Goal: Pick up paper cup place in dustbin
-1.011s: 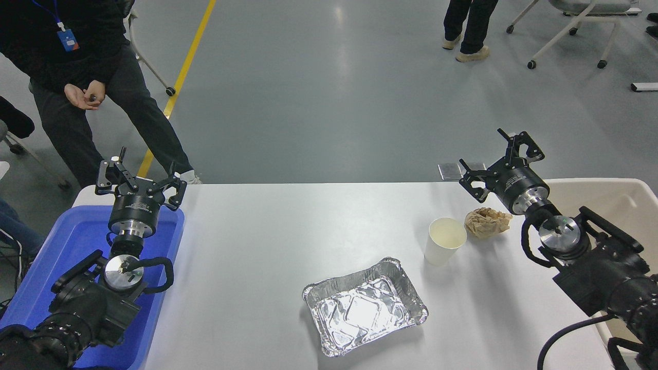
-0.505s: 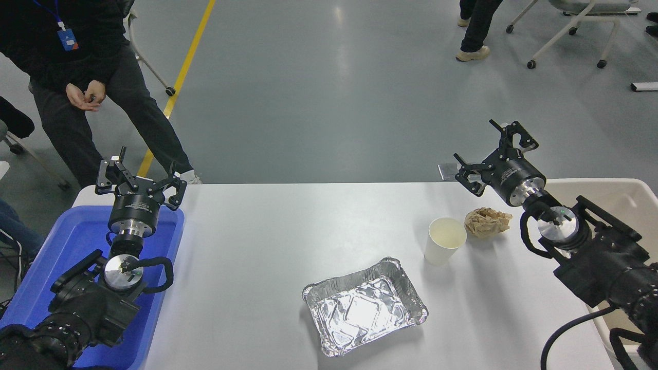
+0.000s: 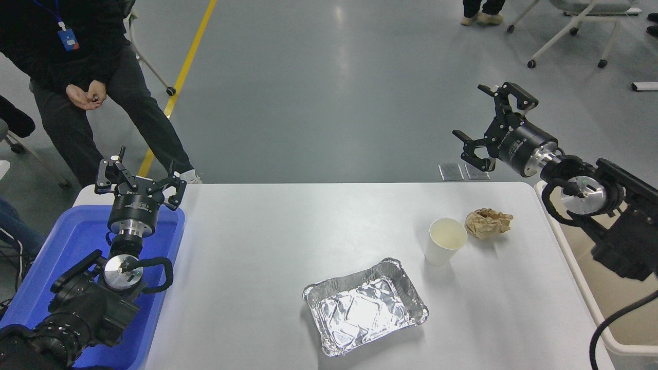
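The white paper cup [image 3: 445, 240] stands upright on the table, right of centre, cream inside showing. At the table's right edge sits the beige dustbin [image 3: 576, 277], partly covered by my right arm. My right gripper [image 3: 480, 115] is open and empty, raised high beyond the table's far edge, well above and behind the cup. My left gripper [image 3: 140, 177] is open and parked at the lower left, over the blue tray.
A crumpled tan paper ball [image 3: 487, 222] lies just right of the cup. A silver foil tray [image 3: 365, 307] sits in front of the cup. The blue tray [image 3: 77, 241] holds the left edge. A person [image 3: 77, 77] stands at the far left.
My right gripper has risen, away from the paper ball, uncovering more of the dustbin rim. The cup and my left arm have not moved.
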Controlling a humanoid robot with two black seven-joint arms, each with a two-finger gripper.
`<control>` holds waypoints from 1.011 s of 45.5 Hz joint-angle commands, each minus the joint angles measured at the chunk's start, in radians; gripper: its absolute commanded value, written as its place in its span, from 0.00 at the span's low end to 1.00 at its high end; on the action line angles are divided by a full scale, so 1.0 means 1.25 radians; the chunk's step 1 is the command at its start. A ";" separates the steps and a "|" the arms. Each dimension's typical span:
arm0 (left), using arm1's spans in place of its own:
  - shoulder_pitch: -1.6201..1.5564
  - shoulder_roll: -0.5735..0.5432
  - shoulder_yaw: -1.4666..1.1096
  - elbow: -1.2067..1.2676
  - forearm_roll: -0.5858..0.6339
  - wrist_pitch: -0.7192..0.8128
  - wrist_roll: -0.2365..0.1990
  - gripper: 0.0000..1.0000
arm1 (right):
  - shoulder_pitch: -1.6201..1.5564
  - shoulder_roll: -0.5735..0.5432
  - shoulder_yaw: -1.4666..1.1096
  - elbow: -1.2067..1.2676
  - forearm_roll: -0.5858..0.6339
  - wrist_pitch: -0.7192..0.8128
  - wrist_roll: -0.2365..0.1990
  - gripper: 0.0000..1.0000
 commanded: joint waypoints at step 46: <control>0.000 0.000 0.001 0.000 0.000 0.000 0.000 0.99 | 0.996 -0.137 -1.191 0.449 -0.216 0.185 0.006 1.00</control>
